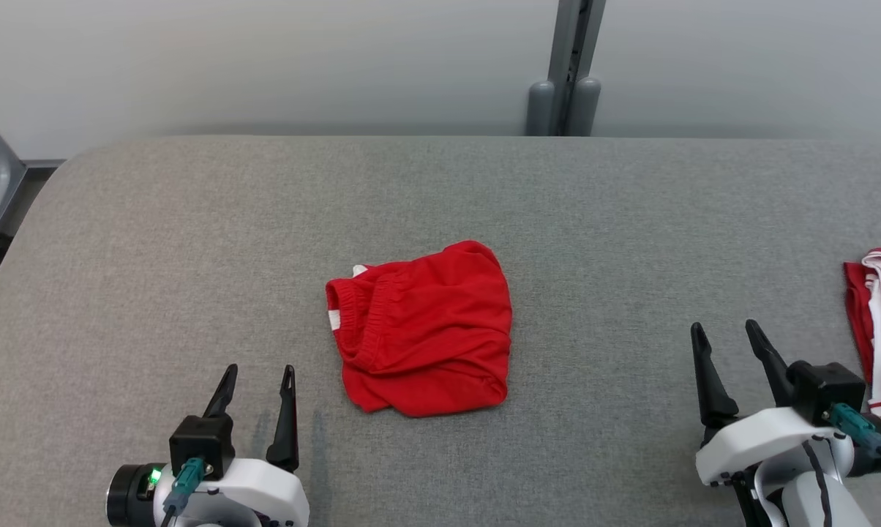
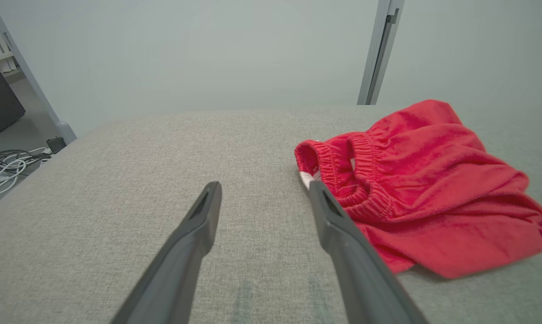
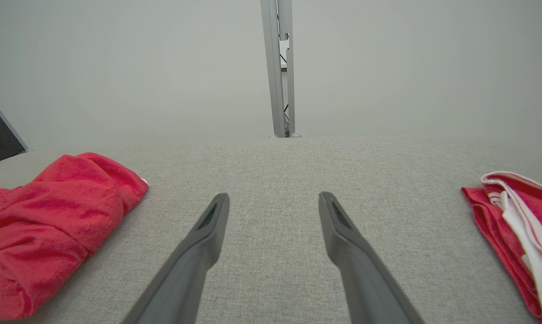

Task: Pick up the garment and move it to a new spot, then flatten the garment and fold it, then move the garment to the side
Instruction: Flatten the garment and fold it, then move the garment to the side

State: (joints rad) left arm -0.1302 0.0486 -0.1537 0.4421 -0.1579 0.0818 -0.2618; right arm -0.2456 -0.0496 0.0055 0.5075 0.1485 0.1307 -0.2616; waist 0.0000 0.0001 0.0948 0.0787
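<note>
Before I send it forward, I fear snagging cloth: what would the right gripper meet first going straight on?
Likely no cloth: the right gripper points over bare table, between the red shorts and the striped garment; a metal post stands beyond the far edge.

No readable text, label, brand, number or sign anywhere.

I see the red garment (image 1: 426, 329), a pair of shorts, lying loosely bunched and creased in the middle of the grey padded table (image 1: 192, 241). Its gathered waistband (image 1: 360, 315) faces the robot's left, with a little white trim showing.
</note>
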